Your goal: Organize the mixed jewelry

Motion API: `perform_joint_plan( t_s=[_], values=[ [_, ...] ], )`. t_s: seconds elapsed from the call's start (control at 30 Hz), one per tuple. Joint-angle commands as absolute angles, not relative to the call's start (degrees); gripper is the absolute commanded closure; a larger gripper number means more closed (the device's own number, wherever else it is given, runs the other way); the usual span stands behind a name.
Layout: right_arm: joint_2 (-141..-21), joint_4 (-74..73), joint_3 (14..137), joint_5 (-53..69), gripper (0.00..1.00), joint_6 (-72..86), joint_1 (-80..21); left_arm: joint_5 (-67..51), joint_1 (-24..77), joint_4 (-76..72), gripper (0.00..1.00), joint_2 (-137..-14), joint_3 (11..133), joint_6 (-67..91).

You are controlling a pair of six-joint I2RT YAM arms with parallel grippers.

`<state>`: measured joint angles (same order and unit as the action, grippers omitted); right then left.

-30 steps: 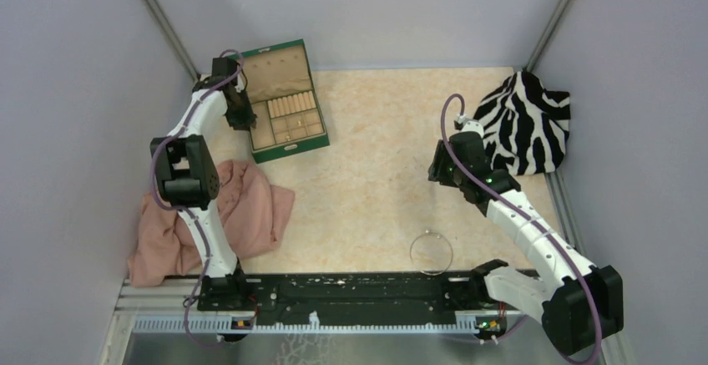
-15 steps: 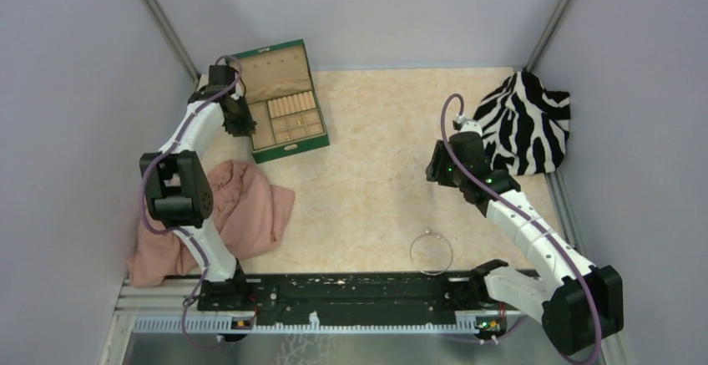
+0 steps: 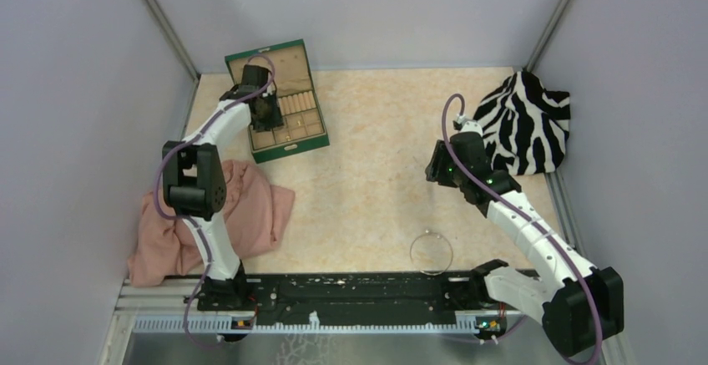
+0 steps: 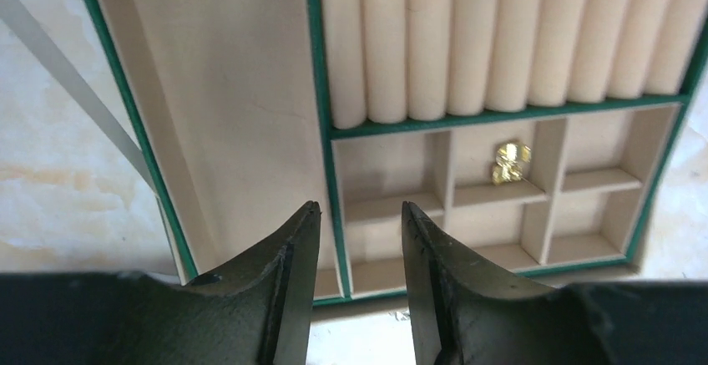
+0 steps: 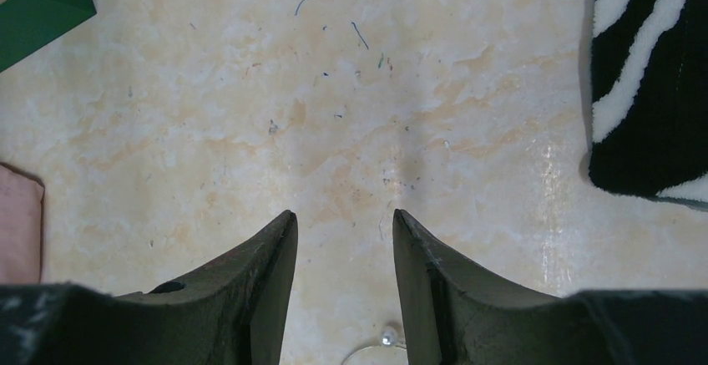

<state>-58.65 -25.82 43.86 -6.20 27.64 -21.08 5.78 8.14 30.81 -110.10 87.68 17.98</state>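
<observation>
Plain grey-lilac walls (image 3: 359, 6) close in the beige marbled counter (image 3: 376, 173) at 9, 12 and 3 o'clock. Slanted metal posts (image 3: 163, 22) mark 11 and 1 o'clock; a black rail (image 3: 351, 288) runs along 6 o'clock.

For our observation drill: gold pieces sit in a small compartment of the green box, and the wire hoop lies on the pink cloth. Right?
No: the top external view shows the wire hoop on the bare tabletop, apart from the pink cloth. The gold pieces part holds.
</observation>
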Motion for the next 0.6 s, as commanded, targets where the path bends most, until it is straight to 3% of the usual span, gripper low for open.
perform_joint_plan(
  t_s=[0.0,0.27,0.57],
  values=[
    [-56.47,-24.64,43.82,-7.44,0.54,28.26,-20.61,10.20,7.56,29.38,0.53,-111.65,90.21,17.66],
    [-56.84,-24.22,43.81,-7.33,0.54,28.48,-20.65,11.09,7.56,28.48,0.58,-113.48,90.14,16.52],
    [-57.06,-24.49,43.81,-7.53,0.54,28.56,-20.65,10.39,7.56,28.17,0.84,-114.87,90.24,16.83]
  ],
)
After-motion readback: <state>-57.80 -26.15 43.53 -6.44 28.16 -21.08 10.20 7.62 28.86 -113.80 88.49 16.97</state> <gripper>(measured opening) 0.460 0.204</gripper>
